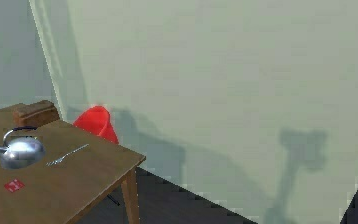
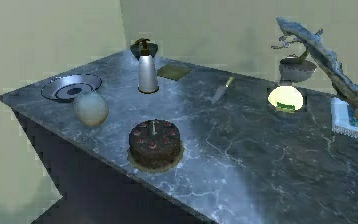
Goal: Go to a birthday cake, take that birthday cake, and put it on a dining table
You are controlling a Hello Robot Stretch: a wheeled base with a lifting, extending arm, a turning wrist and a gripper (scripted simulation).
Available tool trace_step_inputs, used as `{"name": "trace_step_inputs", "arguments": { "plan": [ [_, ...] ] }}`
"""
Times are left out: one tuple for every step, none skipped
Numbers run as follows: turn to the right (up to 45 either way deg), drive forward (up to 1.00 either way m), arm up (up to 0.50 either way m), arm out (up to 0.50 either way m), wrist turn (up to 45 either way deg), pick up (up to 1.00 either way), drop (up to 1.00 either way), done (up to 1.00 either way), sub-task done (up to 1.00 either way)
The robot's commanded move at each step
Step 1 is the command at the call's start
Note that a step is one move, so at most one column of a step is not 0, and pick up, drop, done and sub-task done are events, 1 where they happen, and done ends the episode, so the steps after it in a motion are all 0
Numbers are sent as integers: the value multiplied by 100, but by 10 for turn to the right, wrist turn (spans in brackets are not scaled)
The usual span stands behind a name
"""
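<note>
Arm side view: the birthday cake (image 2: pixel 155 143), dark brown with one candle, is noted near the front edge of the marble bench (image 2: pixel 237 170). A pale round thing (image 2: pixel 90 108) is set just beside it to the picture's left. Farther back a metal dish (image 2: pixel 71 88), a grey cylinder (image 2: pixel 147 70), a knife (image 2: pixel 222 90) and a yellowish dome (image 2: pixel 285 98) are spread apart. A potted branch (image 2: pixel 305 55) is cut off at the right.

Forward view: a wooden bench (image 1: pixel 92 175), cut off at the left, is seen carrying a kettle (image 1: pixel 22 151); a red chair (image 1: pixel 97 122) is half hidden behind it.

The tool's state cannot be told.
</note>
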Motion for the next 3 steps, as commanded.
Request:
{"name": "trace_step_inputs", "arguments": {
  "plan": [
    [0, 0, 38, 0, 0, 0, 0, 0, 0],
    [0, 0, 0, 12, 0, 0, 0, 0, 0],
    [0, 0, 0, 0, 450, 0, 0, 0, 0]
  ]
}}
